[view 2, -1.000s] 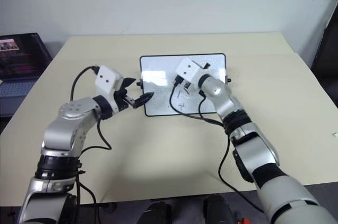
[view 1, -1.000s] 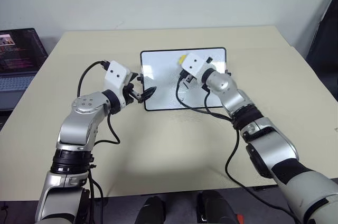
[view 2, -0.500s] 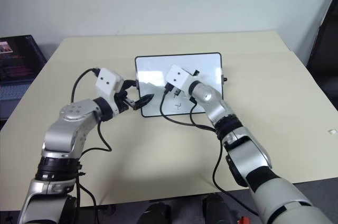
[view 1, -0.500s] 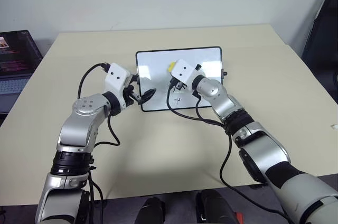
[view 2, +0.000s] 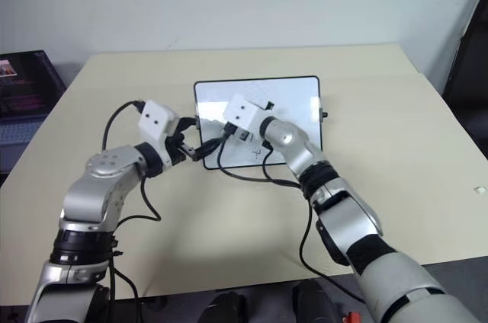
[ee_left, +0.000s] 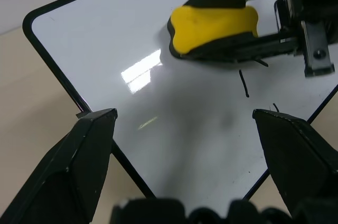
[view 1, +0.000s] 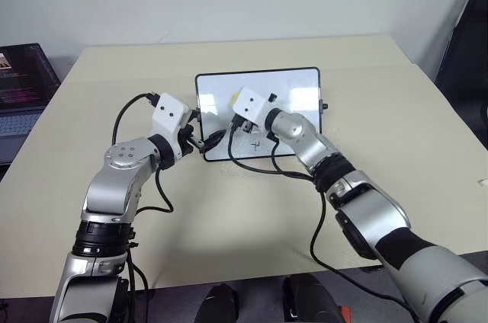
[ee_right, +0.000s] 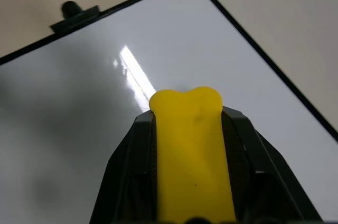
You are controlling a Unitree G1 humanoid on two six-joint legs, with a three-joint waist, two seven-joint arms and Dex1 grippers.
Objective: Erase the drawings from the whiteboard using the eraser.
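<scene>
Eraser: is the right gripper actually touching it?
Touching. In the right wrist view the right gripper has a black finger pressed against each side of the yellow eraser, over the whiteboard.

- My two head views look forward and down from above onto the table (view 1: 252, 216), far enough back to take in both arms, the whole whiteboard (view 1: 293, 83) and a laptop (view 1: 23, 79) at the left edge.
- Both head views cover the same scene, slightly offset sideways from one another.
- My left wrist view sits close over the board, looking along the left gripper (ee_left: 185, 123) across one board corner, and takes in the eraser (ee_left: 211, 23).
- My right wrist view is closer still, looking along the right gripper (ee_right: 187, 145) toward another board corner.
- All four views share the board.
</scene>
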